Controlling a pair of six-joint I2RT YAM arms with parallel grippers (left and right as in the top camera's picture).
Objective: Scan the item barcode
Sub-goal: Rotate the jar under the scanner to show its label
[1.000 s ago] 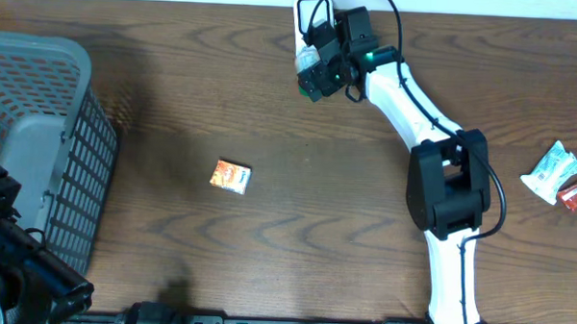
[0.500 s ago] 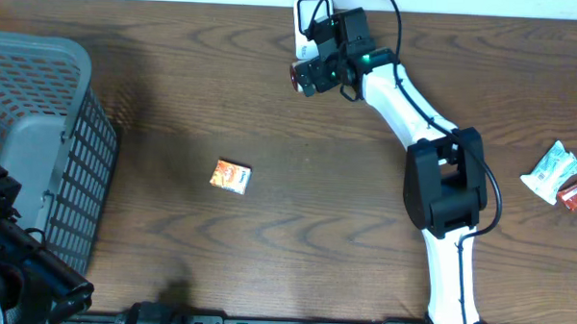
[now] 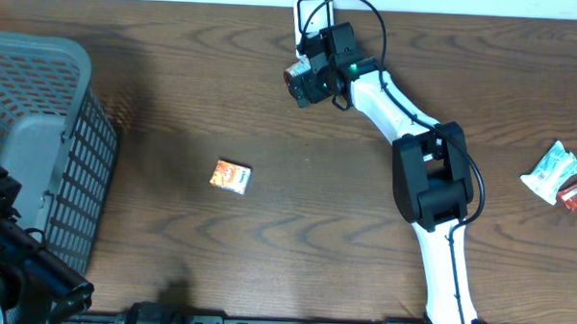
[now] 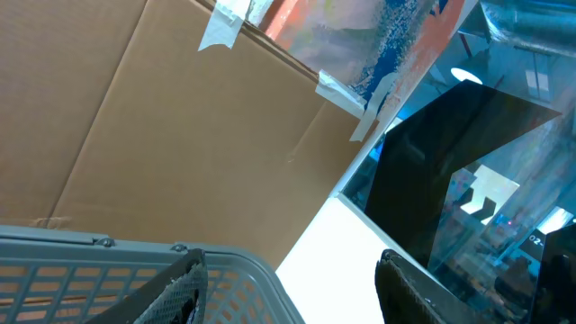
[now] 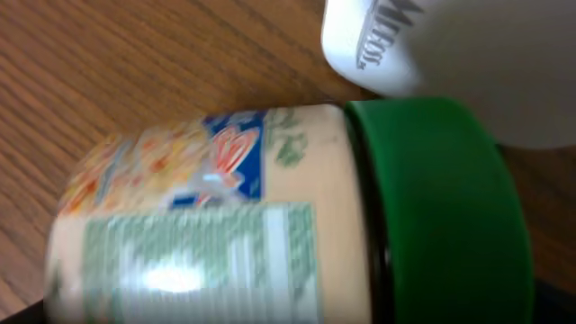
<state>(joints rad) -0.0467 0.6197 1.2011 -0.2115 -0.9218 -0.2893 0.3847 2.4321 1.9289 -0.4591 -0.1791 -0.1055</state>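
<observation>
A dark wood-grain table (image 3: pixel 175 100) fills the overhead view. The left wrist view shows a taped cardboard panel (image 4: pixel 162 144) and a dark glossy screen (image 4: pixel 450 171).

Since a second ago the right arm has come down a little to the green-lidded jar (image 5: pixel 207 216) by the white scanner (image 3: pixel 308 11) at the upper centre. The right gripper (image 3: pixel 303 78) is open around the jar, which lies sideways with its label up.

The small orange box (image 3: pixel 231 176) at centre-left and the two packets (image 3: pixel 554 171) at the right edge have not moved.

The grey mesh basket (image 3: pixel 86 165) at the left shows its grey floor. The left gripper (image 4: pixel 290 265) sits above the basket's rim, fingers apart and holding nothing.
</observation>
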